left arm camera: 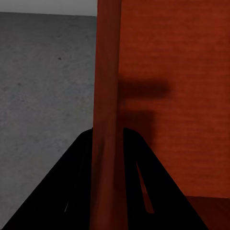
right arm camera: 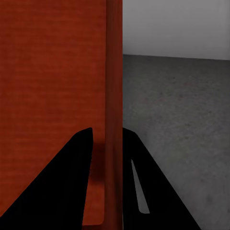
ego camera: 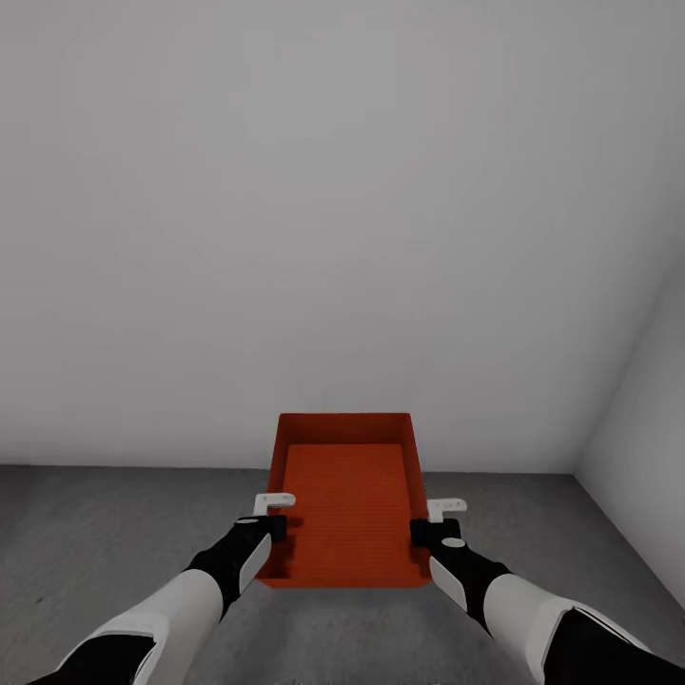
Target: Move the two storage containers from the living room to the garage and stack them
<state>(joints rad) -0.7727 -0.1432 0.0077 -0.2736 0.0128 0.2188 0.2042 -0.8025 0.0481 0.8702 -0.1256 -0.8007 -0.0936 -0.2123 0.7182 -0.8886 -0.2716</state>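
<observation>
Left claw (ego camera: pixel 279 529) and right claw (ego camera: pixel 420 531) pinch the container's (ego camera: pixel 350 495) thin side walls above garage floor (ego camera: pixel 86 533); uneven grip could tilt it.

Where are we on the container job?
Done: one container has reached the garage, with grey concrete floor and plain walls around it. In hand: the left gripper and right gripper each clamp a side wall of it, one finger inside and one outside, and it looks held above the floor. Left: set it down; the second container's whereabouts can't be judged from here.
</observation>
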